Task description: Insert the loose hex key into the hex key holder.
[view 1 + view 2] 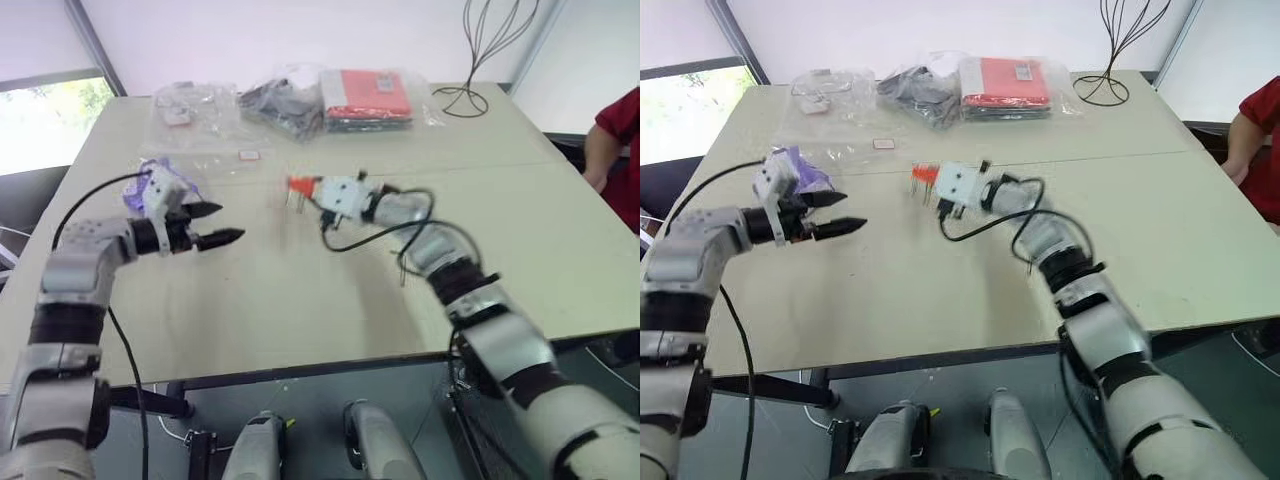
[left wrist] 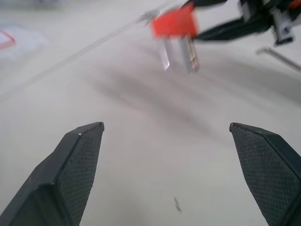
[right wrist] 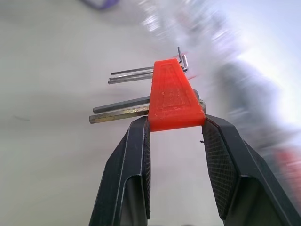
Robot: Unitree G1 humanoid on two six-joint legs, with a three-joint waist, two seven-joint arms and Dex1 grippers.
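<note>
The small orange-red plastic wedge-shaped hex key holder [image 3: 172, 97], with thin grey metal keys sticking out sideways, is clenched in the right pincer [image 3: 175, 129] above the table [image 1: 300, 300] middle. The left pincer [image 1: 222, 224] stands released.

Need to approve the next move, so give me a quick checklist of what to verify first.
1. Orange-red plastic hex key holder clamped in the right gripper: ok.
2. Holder lifted off the beige table: ok.
3. Left gripper open and empty: ok.
4. Loose thin dark grey metal hex key picked up: not ok; a thin rod, likely it, lies on the table.
5. Free slot in the holder facing the left gripper: cannot tell.
</note>
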